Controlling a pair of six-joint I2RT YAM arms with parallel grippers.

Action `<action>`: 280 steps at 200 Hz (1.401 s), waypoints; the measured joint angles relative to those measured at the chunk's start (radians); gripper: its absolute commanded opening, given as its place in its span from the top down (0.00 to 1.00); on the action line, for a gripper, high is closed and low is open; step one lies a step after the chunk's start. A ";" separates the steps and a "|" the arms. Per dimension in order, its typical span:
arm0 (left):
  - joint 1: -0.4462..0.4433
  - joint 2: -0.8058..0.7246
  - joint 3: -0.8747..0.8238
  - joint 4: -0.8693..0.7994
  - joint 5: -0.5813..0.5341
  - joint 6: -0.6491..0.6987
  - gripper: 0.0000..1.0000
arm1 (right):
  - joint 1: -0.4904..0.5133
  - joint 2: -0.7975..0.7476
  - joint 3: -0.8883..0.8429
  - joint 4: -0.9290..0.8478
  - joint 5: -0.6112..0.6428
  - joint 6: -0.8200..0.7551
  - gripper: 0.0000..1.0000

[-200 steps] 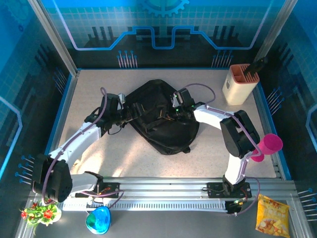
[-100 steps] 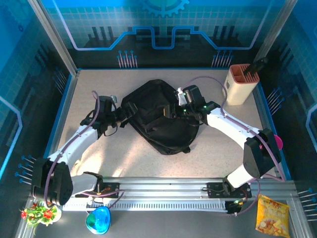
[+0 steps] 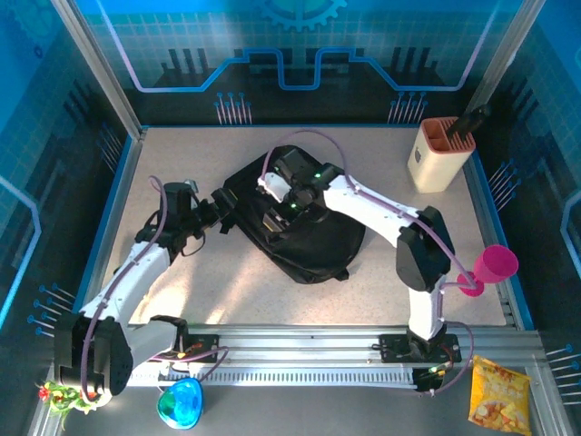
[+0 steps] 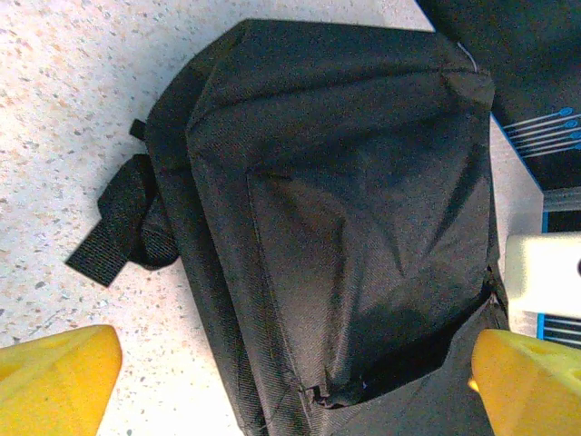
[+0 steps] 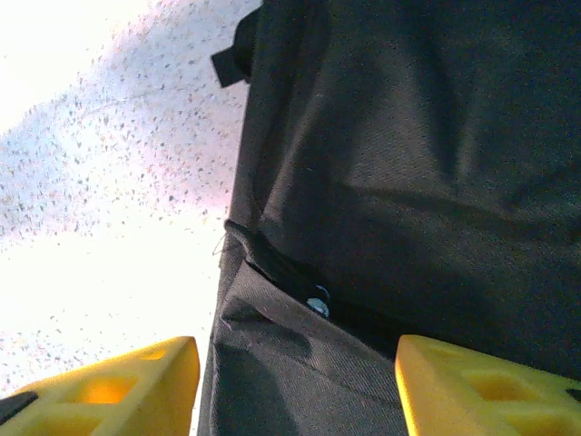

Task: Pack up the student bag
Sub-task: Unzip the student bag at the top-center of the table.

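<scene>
Bag (image 3: 313, 238) lies flat at mid-table, a black, rounded heap of soft fabric. Table (image 3: 399, 272) is pale speckled stone.

Left gripper (image 4: 290, 395): yellow fingers (image 4: 54, 377) spread wide, nothing between them. It hovers well above the table just beside the bag's left edge, facing it. From the left wrist, one end of the bag shows creased and slack, and a short webbing strap (image 4: 123, 232) lies folded on the table against its side.

Right gripper (image 5: 300, 391): fingers (image 5: 490, 391) also apart, pinching nothing. From the top it sits over the bag's upper left part, the arm reaching across from the right. Whether the tips touch the fabric, cannot tell. Below it, along the bag's edge, a seam runs with a small metal piece (image 5: 318, 305) on it (a zip pull, perhaps; too small to be sure).

Off to the sides:
- cream holder (image 3: 438, 156) with an orange top, far right corner
- pink cup (image 3: 496, 265), right edge
- yellow snack packet (image 3: 497, 391), near right, off the table
- blue object (image 3: 180, 404) and small flowers (image 3: 68, 395), near left
</scene>
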 measured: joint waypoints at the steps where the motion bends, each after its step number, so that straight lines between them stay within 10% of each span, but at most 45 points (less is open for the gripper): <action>1: 0.000 -0.001 0.000 0.000 0.000 0.000 0.01 | 0.001 0.003 0.003 -0.002 0.000 -0.003 0.39; 153: 0.019 -0.021 -0.009 -0.023 -0.003 -0.002 0.01 | 0.027 0.234 0.225 -0.140 0.044 -0.278 0.40; 221: 0.028 -0.021 -0.012 -0.024 -0.002 -0.003 0.01 | 0.020 0.254 0.270 -0.130 0.159 -0.183 0.68; 280: 0.032 -0.021 -0.013 -0.024 0.001 -0.003 0.01 | -0.003 0.254 0.266 -0.102 0.150 -0.112 0.53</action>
